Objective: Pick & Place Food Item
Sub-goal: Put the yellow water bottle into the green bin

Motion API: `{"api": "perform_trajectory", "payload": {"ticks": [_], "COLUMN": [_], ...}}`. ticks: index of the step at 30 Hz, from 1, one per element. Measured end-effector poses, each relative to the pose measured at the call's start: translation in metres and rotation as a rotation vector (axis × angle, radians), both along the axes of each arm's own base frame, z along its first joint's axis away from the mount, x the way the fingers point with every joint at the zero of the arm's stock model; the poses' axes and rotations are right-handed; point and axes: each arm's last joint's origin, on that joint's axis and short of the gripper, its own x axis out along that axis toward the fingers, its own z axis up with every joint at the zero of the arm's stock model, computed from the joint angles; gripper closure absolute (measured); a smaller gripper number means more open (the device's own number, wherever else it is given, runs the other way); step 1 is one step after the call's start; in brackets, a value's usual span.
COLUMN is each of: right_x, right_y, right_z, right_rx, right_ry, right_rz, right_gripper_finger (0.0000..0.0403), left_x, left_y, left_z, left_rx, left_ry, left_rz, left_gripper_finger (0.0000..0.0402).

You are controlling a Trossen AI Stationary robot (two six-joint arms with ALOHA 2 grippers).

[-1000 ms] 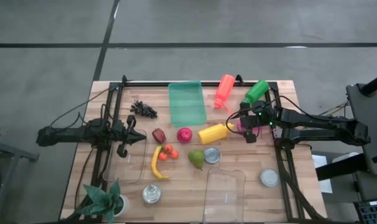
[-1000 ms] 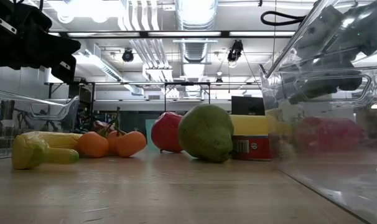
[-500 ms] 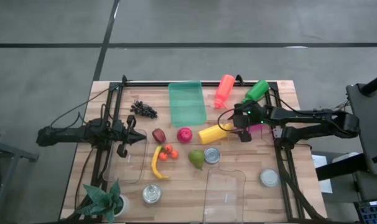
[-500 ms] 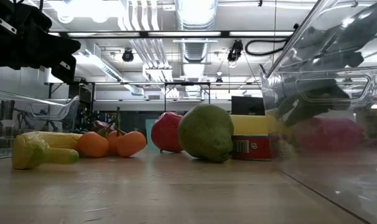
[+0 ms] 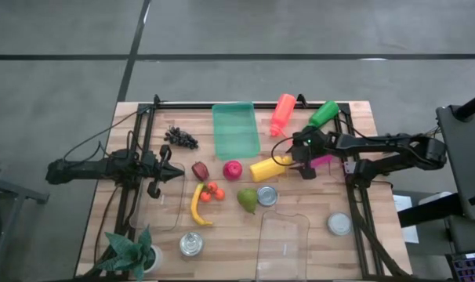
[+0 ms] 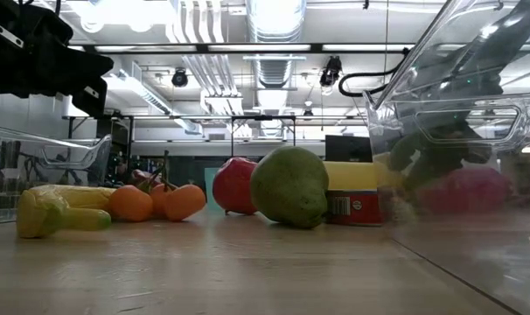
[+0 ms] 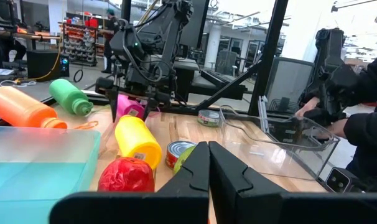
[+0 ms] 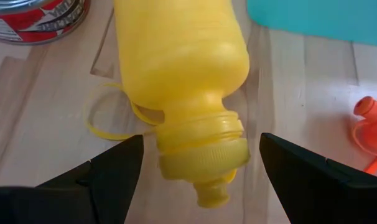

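Yellow plastic bottle [image 8: 179, 74], likely light, smooth and prone to roll; right pincer [image 8: 201, 168] gapes wide astride its cap end. Left pincer [image 7: 208, 177] waits shut.

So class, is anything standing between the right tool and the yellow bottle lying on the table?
Nothing visible. The right tool is open, with the yellow bottle lying on its side and its cap end pointing into the gap between the fingers. No other thing lies between them.
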Motion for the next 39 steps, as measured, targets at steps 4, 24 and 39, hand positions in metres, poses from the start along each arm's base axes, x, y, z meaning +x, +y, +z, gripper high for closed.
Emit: {"api": "perform_trajectory", "payload": {"ticks": [4, 24, 39], "right_x": [0.001, 0.005, 0.013], "right_y": [-0.001, -0.002, -0.006], "right_z": [-0.003, -0.006, 0.009], "right_rx": [0.003, 0.000, 0.020], "right_ry": [0.007, 0.031, 0.045], "right_rz": [0.000, 0.018, 0.000], "right_gripper_finger": [0.0083, 0.0189, 0.0194], "left_x": [0.000, 0.000, 0.000], "left_y": [0.000, 0.000, 0.000], "left_z": [0.000, 0.000, 0.000], "left_rx": [0.000, 0.000, 0.000], "left_ry": [0.001, 0.001, 0.000], "left_rz": [0.000, 0.000, 0.000], "left_gripper_finger": [0.0401, 0.0401, 0.0401]}}
